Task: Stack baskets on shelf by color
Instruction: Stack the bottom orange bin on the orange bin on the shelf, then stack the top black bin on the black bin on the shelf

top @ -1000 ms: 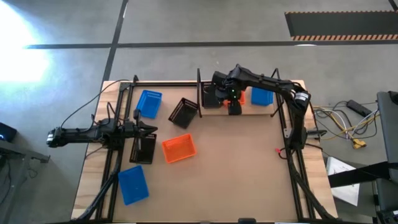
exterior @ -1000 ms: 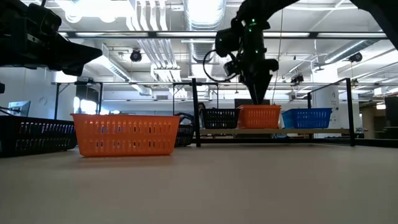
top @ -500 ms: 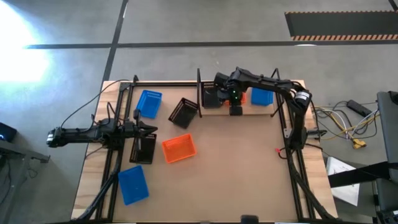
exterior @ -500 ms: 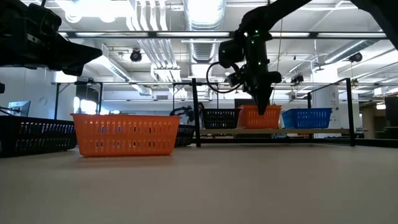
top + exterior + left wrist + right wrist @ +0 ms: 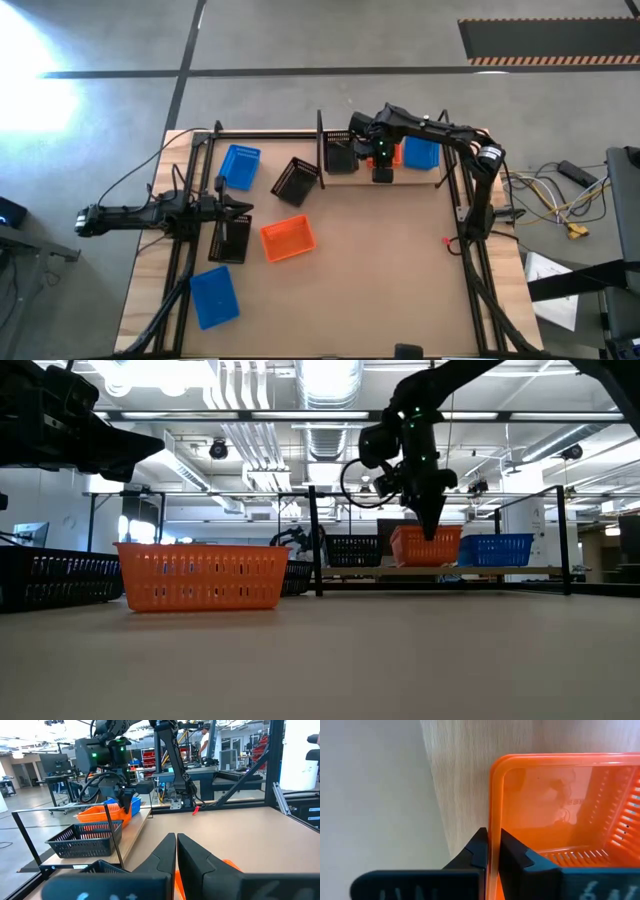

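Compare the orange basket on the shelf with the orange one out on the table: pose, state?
1. The shelf orange basket sits tilted, one end lifted off the shelf; the table orange basket rests flat on the tabletop.
2. The right gripper is shut on the shelf basket's rim; nothing touches the table basket.
3. The shelf one sits between a black basket and a blue basket; the table one stands alone.

Shared: orange, slotted sides, open side up.

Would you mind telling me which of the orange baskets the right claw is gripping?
The orange basket on the shelf, which the right claw pinches by its rim. The other orange basket sits untouched on the table.
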Controlling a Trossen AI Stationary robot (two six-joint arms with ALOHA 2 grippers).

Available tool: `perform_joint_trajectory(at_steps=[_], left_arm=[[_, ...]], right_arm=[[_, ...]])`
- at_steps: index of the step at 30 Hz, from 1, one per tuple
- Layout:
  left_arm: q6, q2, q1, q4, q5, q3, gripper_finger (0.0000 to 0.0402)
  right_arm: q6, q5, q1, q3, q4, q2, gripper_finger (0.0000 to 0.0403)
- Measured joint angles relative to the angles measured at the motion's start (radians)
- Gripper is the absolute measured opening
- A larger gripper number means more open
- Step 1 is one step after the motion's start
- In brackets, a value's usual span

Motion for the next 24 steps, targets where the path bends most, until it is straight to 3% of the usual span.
perform_joint_trajectory(at_steps=[6,16,20,24], left_arm=[[0.0,0.0,0.0,0.0,0.0,0.0,0.0],[0.0,0.0,0.0,0.0,0.0,0.0,0.0],[0.0,0.0,0.0,0.0,0.0,0.0,0.0],[0.0,0.0,0.0,0.0,0.0,0.0,0.0]], right_arm=[[0.0,-0.013,0.0,0.0,-0.014,0.0,0.004],[0.045,-0.008,0.002,-0.002,-0.051,-0.034,0.0171],[0.109,-0.003,0.024,-0.008,-0.023,-0.136,0.0175],[0.201,-0.004,0.098,-0.104,0.142,-0.307,0.0156]])
